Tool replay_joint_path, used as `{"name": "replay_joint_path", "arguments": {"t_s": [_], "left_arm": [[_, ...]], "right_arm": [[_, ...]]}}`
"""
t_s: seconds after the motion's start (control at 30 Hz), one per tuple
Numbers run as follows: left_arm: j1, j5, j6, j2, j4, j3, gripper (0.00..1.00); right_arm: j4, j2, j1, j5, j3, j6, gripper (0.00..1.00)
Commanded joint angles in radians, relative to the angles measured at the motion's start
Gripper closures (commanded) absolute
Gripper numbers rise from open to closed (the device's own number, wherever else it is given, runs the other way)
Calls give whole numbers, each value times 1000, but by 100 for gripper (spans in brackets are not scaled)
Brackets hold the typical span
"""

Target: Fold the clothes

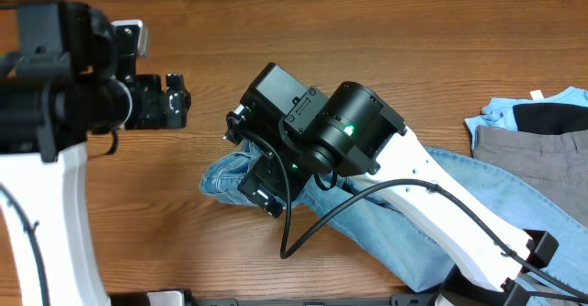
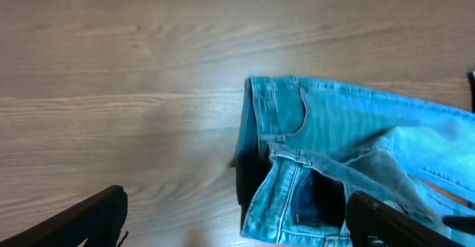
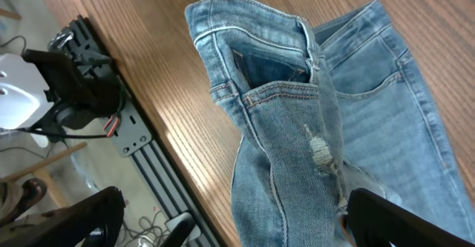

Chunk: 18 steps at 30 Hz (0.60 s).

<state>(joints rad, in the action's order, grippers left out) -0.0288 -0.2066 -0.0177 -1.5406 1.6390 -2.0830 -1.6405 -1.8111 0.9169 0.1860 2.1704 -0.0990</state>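
Note:
The light blue jeans (image 1: 367, 228) lie across the wooden table from the centre toward the right, with the waist end bunched at the left. My right gripper (image 1: 262, 188) hovers over that bunched waist. In the right wrist view its fingers (image 3: 237, 206) are spread wide, with the denim (image 3: 297, 128) showing between them, a pocket opening and a frayed spot on top. My left gripper (image 1: 177, 99) is up and to the left of the jeans, apart from them. In the left wrist view its fingers (image 2: 237, 213) are open above bare wood beside the waistband.
Plain grey trousers (image 1: 542, 159), a black garment (image 1: 551, 115) and a pale-blue garment (image 1: 501, 113) are piled at the right edge. The table's front edge, with a metal rail (image 3: 141, 139) and cables, lies close to the right gripper.

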Motion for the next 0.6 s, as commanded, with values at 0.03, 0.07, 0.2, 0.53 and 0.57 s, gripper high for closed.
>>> {"name": "replay_joint_path", "arguments": {"t_s": [0.03, 0.07, 0.2, 0.53, 0.57], "left_arm": [[-3, -95, 42, -68, 13, -13, 4], [-3, -115, 44, -81, 14, -13, 4], [0, -206, 92, -140, 26, -13, 5], [75, -343, 183, -221, 45, -10, 4], [78, -344, 187, -224, 45, -4, 4]], "right_arm": [[-23, 29, -2, -60, 13, -6, 0], [-42, 29, -2, -84, 19, -4, 0], [-24, 44, -2, -93, 113, 28, 0], [75, 79, -2, -148, 231, 24, 0], [75, 79, -2, -159, 231, 24, 0]]}}
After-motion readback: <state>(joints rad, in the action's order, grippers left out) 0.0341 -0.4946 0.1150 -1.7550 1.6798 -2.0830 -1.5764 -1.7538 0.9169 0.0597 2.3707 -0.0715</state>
